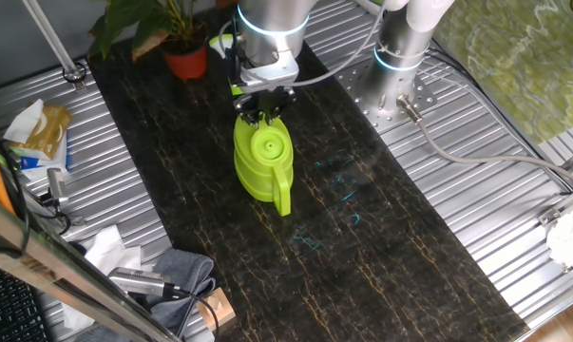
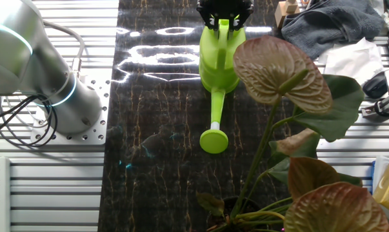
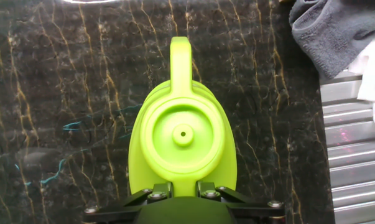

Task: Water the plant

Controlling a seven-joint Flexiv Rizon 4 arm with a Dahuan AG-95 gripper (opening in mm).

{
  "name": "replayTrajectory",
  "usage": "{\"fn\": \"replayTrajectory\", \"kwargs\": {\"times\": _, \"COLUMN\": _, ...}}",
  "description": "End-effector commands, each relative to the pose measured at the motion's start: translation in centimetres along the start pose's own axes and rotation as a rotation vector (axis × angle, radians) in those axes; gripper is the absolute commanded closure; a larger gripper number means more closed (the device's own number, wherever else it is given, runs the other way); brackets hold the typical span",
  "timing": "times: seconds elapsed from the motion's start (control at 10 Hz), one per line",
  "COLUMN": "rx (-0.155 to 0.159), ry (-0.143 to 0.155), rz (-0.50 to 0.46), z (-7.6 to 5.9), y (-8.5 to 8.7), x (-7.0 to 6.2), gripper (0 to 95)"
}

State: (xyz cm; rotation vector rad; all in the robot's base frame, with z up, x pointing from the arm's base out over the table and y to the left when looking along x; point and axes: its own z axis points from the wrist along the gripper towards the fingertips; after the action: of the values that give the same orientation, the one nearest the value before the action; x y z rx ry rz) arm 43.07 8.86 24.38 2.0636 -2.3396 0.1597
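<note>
A lime-green watering can is held upright above the black marbled mat, its handle toward the grey cloth and its spout toward the plant. My gripper is straight above it, and both fingers press against the green strip at the can's top on the spout side, shut on it. From the other fixed view the gripper hangs over the can. The plant grows from an orange-red pot at the mat's far end; its broad leaves fill that view's foreground.
A grey cloth and white tissue lie beside the mat's near left corner, with a wooden block. A packet and cables sit on the left ribbed table. The arm's base stands at the right.
</note>
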Motion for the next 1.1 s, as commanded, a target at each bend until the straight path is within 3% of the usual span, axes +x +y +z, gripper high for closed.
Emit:
{"fn": "replayTrajectory", "kwargs": {"times": 0.1, "rx": -0.001, "ry": -0.004, "rz": 0.002, "z": -0.05, "y": -0.06, "x": -0.03, "gripper": 95.0}}
{"fn": "replayTrajectory", "kwargs": {"times": 1.1, "rx": 0.011, "ry": -0.013, "rz": 0.0, "z": -0.05, "y": -0.06, "x": -0.03, "gripper": 95.0}}
